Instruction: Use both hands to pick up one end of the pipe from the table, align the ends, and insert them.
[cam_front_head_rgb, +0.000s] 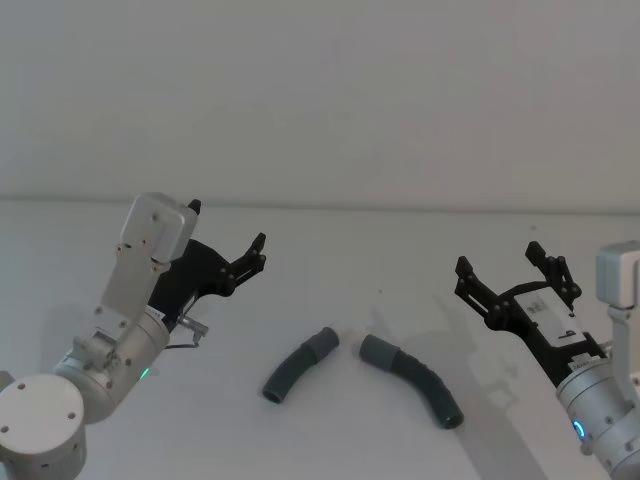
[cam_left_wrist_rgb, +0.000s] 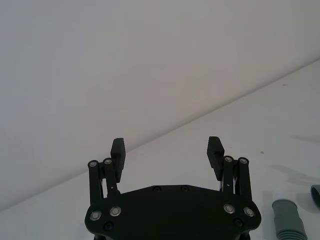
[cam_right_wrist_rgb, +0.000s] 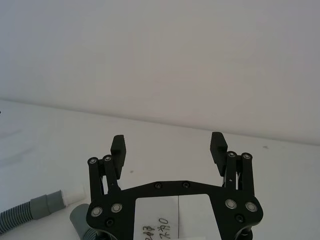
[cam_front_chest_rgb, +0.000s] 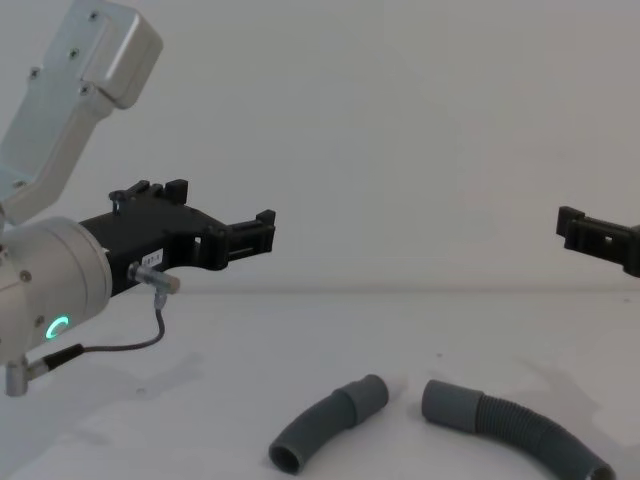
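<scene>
Two pipe pieces lie on the white table (cam_front_head_rgb: 400, 250), their ends facing across a small gap. The short curved tube (cam_front_head_rgb: 298, 367) is on the left, with its stepped tip (cam_front_head_rgb: 325, 342) toward the middle. On the right lies the ribbed hose (cam_front_head_rgb: 420, 380), its smooth cuff (cam_front_head_rgb: 374, 350) facing that tip. My left gripper (cam_front_head_rgb: 228, 226) hangs open above the table, left of and behind the tube. My right gripper (cam_front_head_rgb: 498, 258) is open too, right of and behind the hose. Neither holds anything. The chest view shows the tube (cam_front_chest_rgb: 325, 425), the hose (cam_front_chest_rgb: 520, 425) and the left gripper (cam_front_chest_rgb: 225, 206).
Bare white wall stands behind the table's far edge (cam_front_head_rgb: 400, 208). A thin cable (cam_front_chest_rgb: 120, 345) loops under the left wrist. The left wrist view catches the tube's tip (cam_left_wrist_rgb: 289, 220) off to one side of the open gripper (cam_left_wrist_rgb: 167, 147).
</scene>
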